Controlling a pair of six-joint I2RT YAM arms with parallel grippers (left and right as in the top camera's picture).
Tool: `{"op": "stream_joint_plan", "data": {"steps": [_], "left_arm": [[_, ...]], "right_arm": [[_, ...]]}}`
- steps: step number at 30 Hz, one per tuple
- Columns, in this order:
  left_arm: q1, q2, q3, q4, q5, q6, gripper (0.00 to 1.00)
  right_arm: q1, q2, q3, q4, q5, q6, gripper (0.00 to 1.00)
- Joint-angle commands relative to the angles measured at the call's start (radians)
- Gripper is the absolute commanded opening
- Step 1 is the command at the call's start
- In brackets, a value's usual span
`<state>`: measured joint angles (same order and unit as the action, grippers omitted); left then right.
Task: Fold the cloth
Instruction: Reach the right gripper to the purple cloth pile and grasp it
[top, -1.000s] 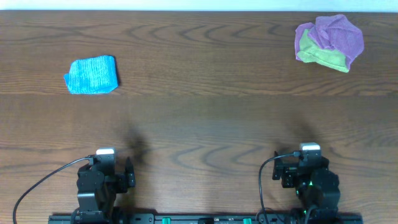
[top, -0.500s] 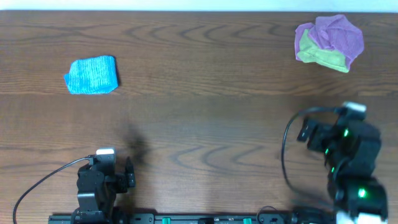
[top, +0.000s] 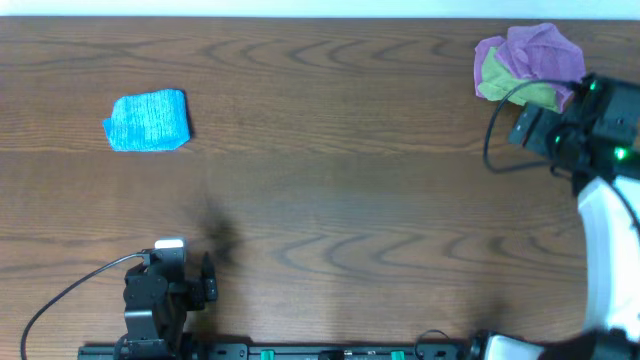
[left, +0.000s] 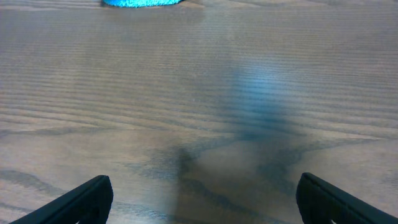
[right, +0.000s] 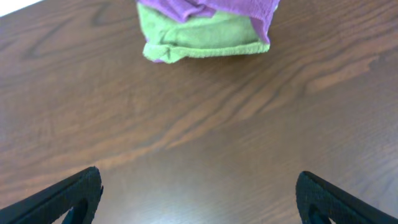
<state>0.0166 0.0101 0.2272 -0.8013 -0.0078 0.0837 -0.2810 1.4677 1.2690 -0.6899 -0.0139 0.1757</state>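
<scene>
The crumpled purple-and-green cloth (top: 528, 68) sits at the far right of the dark wooden worktop (top: 320, 200), not folded yet. The right end effector (right: 199, 199) hovers just short of it, spread wide and empty. The left end effector (left: 199, 199) is spread wide too. A folded blue towel (top: 147, 120) lies far left.

Folded blue towel (top: 147, 120) on wooden table (top: 330, 190)

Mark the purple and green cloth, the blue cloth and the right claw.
purple and green cloth (top: 528, 62), overhead view, middle of the crumpled bundle
blue cloth (top: 148, 121), overhead view, centre of its top face
right claw (right: 199, 196), right wrist view, midway between its two fingertips
</scene>
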Motion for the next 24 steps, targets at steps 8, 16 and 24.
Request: {"op": "stream_joint_plan", "data": {"steps": [8,16,24], "left_arm": [[-0.004,-0.006,-0.039,-0.036,-0.018,0.017,0.95],[-0.004,-0.006,-0.039,-0.036,-0.018,0.018,0.95],[-0.004,-0.006,-0.039,-0.036,-0.018,0.018,0.95]], "right_arm": [[-0.032,0.149,0.167,0.049,-0.064,0.01,0.99],[-0.033,0.161,0.167,0.131,-0.043,-0.035,0.99],[-0.04,0.29,0.227,0.281,-0.043,-0.011,0.99]]}}
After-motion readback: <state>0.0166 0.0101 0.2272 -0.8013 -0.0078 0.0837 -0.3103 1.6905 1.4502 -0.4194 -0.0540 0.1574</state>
